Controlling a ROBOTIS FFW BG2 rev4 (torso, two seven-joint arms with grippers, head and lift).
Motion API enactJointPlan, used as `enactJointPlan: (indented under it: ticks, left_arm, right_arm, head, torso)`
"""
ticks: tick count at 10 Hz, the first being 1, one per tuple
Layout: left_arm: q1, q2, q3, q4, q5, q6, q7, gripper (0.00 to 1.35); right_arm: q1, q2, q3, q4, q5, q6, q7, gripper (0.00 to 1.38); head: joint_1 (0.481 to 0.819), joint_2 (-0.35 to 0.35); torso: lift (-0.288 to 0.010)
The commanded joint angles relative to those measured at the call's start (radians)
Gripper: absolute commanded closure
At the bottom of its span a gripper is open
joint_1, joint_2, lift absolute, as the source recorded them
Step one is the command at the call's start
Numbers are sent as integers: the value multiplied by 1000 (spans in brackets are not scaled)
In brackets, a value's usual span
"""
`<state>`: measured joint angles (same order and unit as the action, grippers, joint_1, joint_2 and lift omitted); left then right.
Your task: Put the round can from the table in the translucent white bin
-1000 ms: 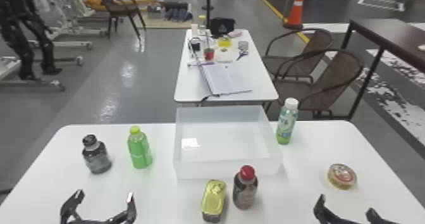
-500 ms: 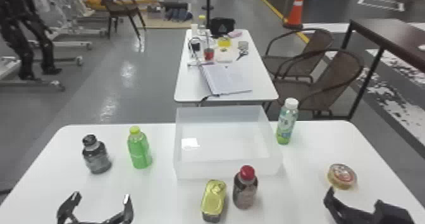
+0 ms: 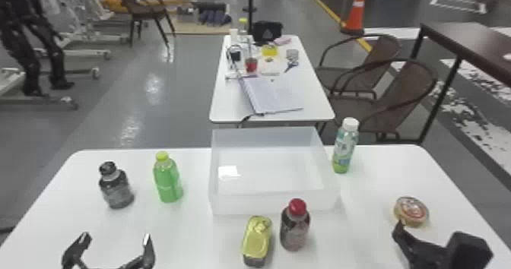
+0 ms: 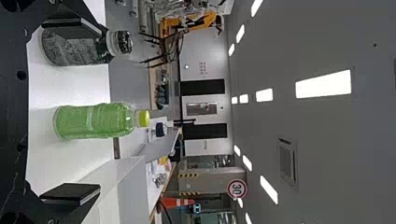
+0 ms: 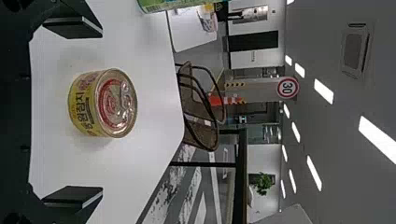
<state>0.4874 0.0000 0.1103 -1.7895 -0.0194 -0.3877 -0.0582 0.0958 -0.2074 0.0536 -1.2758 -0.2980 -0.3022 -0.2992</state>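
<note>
At the right of the table (image 3: 372, 245), near its close edge, the right hand (image 3: 433, 238) is found open, its fingers (image 5: 74, 25) set wide apart in the right wrist view and nothing held between them. Just beyond it, the round can (image 3: 411, 212) is seated flat on the table, its ringed lid turned up, untouched by the hand.

Toward the left of the table's near side, the left hand (image 3: 117, 239) is likewise held open and empty.

Farther out are listed: one translucent white bin (image 3: 273, 205), placed mid-table, well apart from the can; one green bottle with a white cap (image 3: 345, 148), stood just right of the bin; one dark bottle with a red cap (image 3: 294, 228) and one gold-topped can (image 3: 257, 238), set side by side before the bin; one green bottle with a yellow-green cap (image 3: 168, 179) and one dark bottle with a black cap (image 3: 115, 186), both stood upright left of the bin.

Behind, on a second white table (image 3: 228, 105), an open notebook (image 3: 272, 95) and scissors (image 3: 291, 65) are laid.
</note>
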Motion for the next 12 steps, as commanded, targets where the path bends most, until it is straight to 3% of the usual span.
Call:
enactJointPlan:
  ticks: [1, 7, 12]
  left_arm:
    - [-1, -3, 0, 6, 4, -10, 0, 136]
    - [-7, -3, 3, 25, 18, -33, 0, 136]
    - [-13, -3, 2, 44, 29, -53, 0, 136]
  right_arm:
    - [-39, -3, 0, 46, -12, 0, 15, 108]
    - [-182, -12, 0, 237, -18, 3, 94, 108]
    - [-237, -12, 0, 309, -15, 3, 127, 108]
  head:
    - [549, 0]
    - [549, 0]
    - [549, 0]
  torso:
    - [-100]
    - [-100]
    - [-100]
